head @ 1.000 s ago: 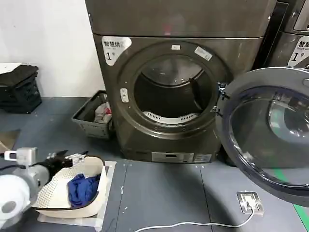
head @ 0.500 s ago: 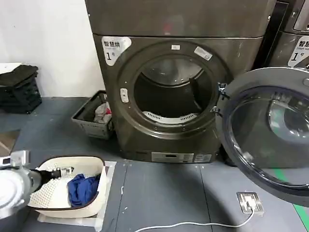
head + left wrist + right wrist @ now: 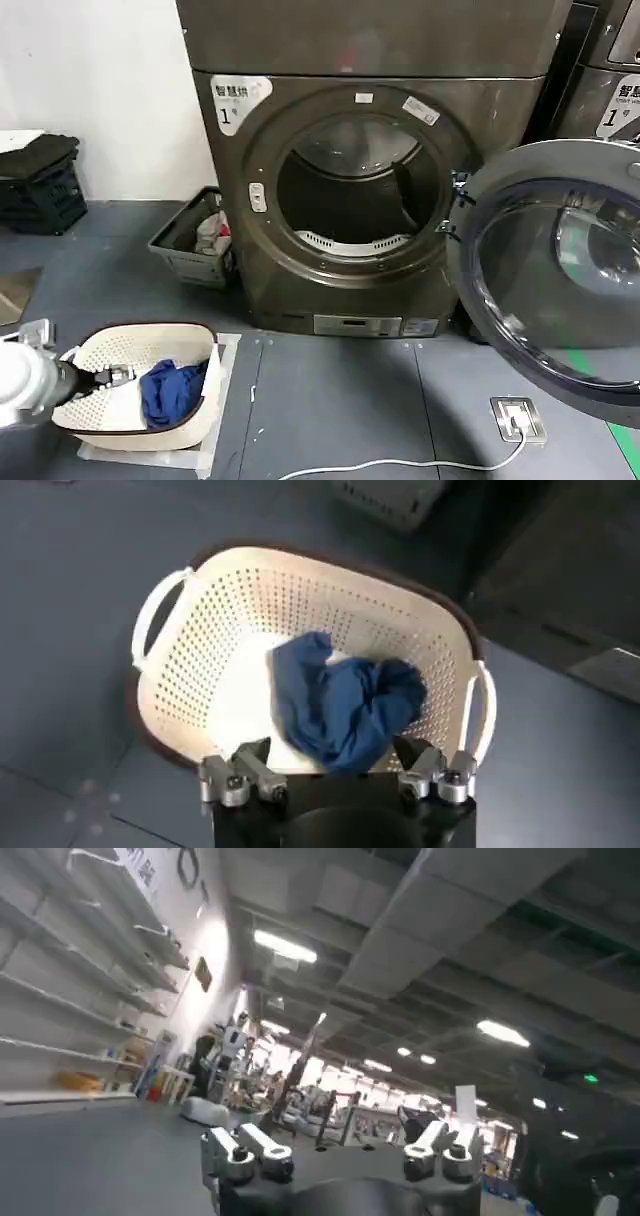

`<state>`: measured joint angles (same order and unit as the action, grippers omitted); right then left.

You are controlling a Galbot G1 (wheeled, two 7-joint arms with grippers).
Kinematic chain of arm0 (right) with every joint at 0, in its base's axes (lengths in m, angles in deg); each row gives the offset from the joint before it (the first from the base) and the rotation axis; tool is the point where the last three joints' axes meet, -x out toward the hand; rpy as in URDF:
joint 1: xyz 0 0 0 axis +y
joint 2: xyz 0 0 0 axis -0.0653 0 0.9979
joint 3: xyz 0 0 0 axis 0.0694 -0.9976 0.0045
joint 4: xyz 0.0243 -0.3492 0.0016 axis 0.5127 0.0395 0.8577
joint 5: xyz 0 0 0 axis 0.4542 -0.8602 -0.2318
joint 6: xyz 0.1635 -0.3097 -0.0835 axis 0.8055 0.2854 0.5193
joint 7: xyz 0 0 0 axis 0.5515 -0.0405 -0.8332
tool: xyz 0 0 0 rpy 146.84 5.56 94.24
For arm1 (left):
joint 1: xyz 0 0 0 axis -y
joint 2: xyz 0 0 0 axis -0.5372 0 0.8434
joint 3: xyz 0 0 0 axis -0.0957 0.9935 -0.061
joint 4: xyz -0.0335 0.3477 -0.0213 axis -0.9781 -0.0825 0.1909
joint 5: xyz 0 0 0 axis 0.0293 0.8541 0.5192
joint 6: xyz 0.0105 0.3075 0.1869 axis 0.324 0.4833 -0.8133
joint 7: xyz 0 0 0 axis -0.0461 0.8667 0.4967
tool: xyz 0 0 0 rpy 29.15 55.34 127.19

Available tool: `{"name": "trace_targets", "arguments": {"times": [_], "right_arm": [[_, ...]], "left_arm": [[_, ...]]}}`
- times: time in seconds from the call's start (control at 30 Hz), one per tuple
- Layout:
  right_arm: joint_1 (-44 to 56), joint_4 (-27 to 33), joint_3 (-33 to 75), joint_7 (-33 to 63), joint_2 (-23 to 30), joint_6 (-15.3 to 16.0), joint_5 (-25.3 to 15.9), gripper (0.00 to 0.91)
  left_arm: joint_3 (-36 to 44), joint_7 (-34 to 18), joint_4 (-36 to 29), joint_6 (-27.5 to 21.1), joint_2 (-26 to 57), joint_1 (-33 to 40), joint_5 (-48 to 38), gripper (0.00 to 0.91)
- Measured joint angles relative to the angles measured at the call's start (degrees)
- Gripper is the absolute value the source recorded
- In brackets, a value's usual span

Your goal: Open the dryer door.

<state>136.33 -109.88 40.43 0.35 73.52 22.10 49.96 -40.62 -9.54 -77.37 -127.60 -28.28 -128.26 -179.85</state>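
Dryer door: glossy chrome ring, dark glass; basket: perforated plastic.

Laundry room — stacked dryers, laundry basket, grey floor

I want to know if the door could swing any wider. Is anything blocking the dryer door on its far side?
The dryer door already stands wide open. Behind it sits the neighbouring machine, very close, so it probably limits further swing. The left gripper hangs open over the laundry basket.

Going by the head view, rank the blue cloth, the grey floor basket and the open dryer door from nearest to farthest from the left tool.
From the left tool:
1. Blue cloth, in the white basket right beside it.
2. Grey floor basket, against the dryer's left side.
3. Dryer door, swung open at far right.
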Motion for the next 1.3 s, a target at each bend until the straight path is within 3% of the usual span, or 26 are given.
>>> {"name": "trace_targets", "arguments": {"times": [1.3], "right_arm": [[-0.2, 0.1, -0.8, -1.0, 1.0, -1.6, -0.5, 0.907]], "left_arm": [[0.6, -0.3, 1.2, 0.0, 0.0, 1.1, -2.9, 0.907]]}}
